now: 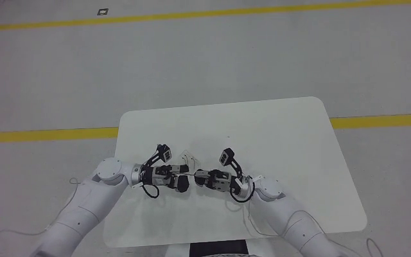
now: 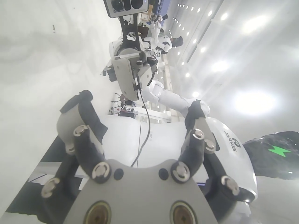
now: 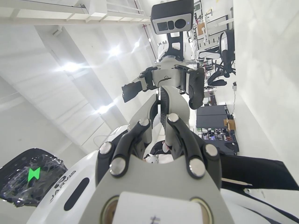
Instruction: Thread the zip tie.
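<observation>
The zip tie (image 2: 146, 127) is a thin black strand. It hangs from the tips of my right gripper (image 2: 137, 87), which is shut on it. Its free end runs down between the spread fingers of my left gripper (image 2: 137, 110), which is open and touches nothing. From above, the two grippers face each other over the table's near middle, left gripper (image 1: 182, 180) and right gripper (image 1: 199, 175) only a little apart, with the zip tie (image 1: 190, 173) bridging the gap. In the right wrist view my right gripper (image 3: 161, 99) has its fingers pressed together.
The white table (image 1: 276, 141) has rounded corners and wide bare room behind and to the right of the arms. A small clear bag or sheet with thin dark strands lies on it just beyond the grippers. Grey floor with yellow lines (image 1: 205, 14) surrounds the table.
</observation>
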You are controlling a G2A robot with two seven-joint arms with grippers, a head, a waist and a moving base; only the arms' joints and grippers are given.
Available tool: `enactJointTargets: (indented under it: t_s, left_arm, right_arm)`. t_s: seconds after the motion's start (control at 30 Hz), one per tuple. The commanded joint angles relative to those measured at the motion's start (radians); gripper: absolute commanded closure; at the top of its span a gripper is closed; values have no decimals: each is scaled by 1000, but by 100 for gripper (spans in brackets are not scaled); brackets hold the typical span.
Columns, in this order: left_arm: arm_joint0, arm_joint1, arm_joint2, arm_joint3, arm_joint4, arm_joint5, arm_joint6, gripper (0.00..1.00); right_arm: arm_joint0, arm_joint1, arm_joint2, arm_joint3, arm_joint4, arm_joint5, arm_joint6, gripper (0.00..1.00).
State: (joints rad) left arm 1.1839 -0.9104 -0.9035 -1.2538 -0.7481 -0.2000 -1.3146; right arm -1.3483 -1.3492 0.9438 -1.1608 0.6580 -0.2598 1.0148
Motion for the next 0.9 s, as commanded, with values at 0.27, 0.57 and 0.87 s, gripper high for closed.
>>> enactJointTargets:
  t_s: [0.27,0.57,0.87]
  left_arm:
    - [10,2,-7,-8,-4,2,11,65]
    - [13,5,-12,-11,7,10,13,69]
    - [10,4,-9,-12,8,12,14,75]
  right_arm:
    - [-15,11,16,-12,-11,14,0,100]
    - [-17,16,18,-20,-29,19,-12,100]
    - [-11,13,-2,-17,-34,28,-30,100]
